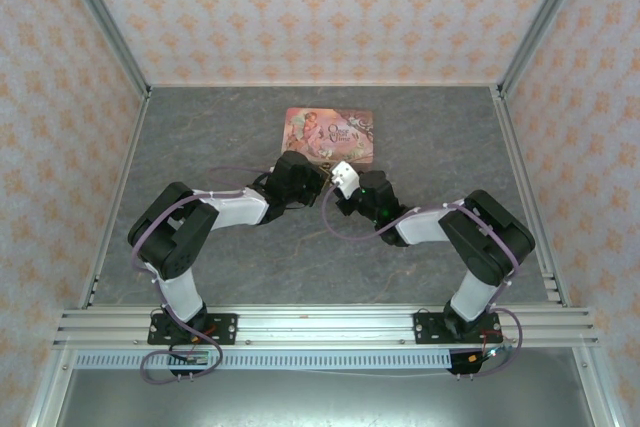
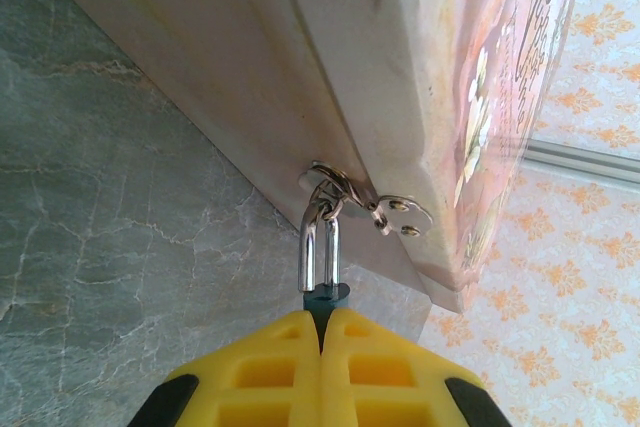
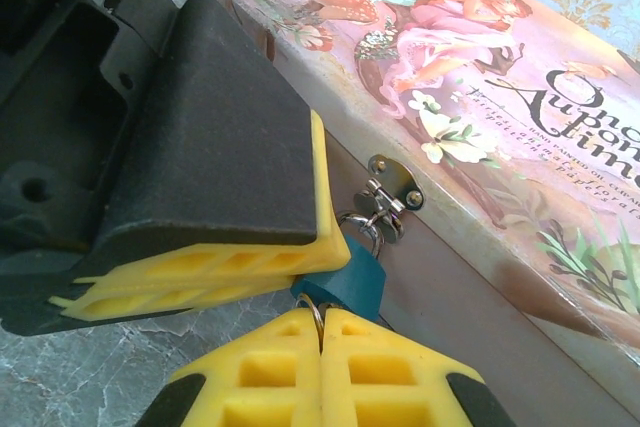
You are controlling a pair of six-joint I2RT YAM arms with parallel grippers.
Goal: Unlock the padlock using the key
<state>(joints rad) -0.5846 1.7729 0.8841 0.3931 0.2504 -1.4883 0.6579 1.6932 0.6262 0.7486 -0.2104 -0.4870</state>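
Observation:
The tiny teal padlock (image 3: 357, 283) hangs by its silvery shackle (image 2: 320, 247) from the hasp on the front wall of the pink tin (image 1: 330, 135). My left gripper (image 2: 322, 335) is shut on the padlock body (image 2: 327, 298), which pokes out between the yellow pads. My right gripper (image 3: 320, 332) is shut just below the padlock, its tips touching the underside. A thin silvery key ring (image 3: 317, 309) sticks out between its pads; the key's blade is hidden. From above, the two grippers (image 1: 312, 177) (image 1: 346, 185) meet at the tin's near edge.
The left gripper's black housing and yellow fingers (image 3: 200, 277) crowd the right wrist view from the left. The tin lies flat on the grey marbled table (image 1: 250, 257). Patterned walls enclose the table on three sides.

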